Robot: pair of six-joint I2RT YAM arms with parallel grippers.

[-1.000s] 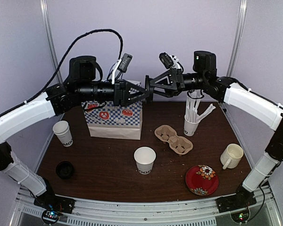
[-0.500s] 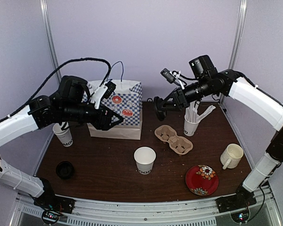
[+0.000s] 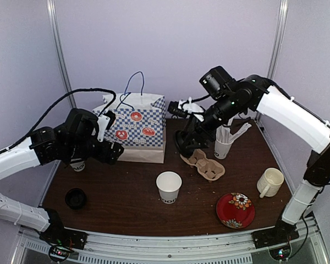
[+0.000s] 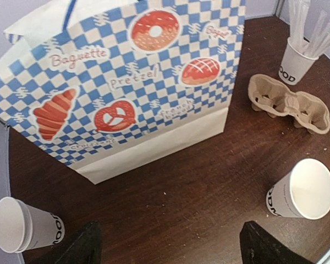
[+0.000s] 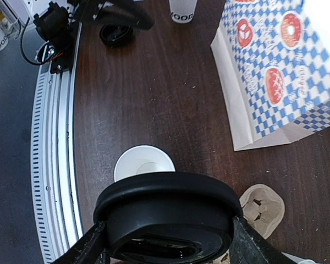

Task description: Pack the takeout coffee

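Both arms have dropped from the top of the bag [image 3: 137,129].

Left gripper [image 4: 176,247]: fingers spread, holding nothing. Its wrist camera shows a lidless white cup [image 4: 300,190] just beyond one fingertip and a second cup [image 4: 25,225] beside the other; both bear black lettering, partly legible as "OOD".

Right gripper [image 5: 168,242]: clamped on a black lid [image 5: 168,212], plain only from its wrist; overhead, probably the dark disc above the carrier [image 3: 206,163].

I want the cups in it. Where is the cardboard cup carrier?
In the top view, the cardboard cup carrier lies right of centre, between the cup of stirrers behind it and the open paper cup nearer the arms.
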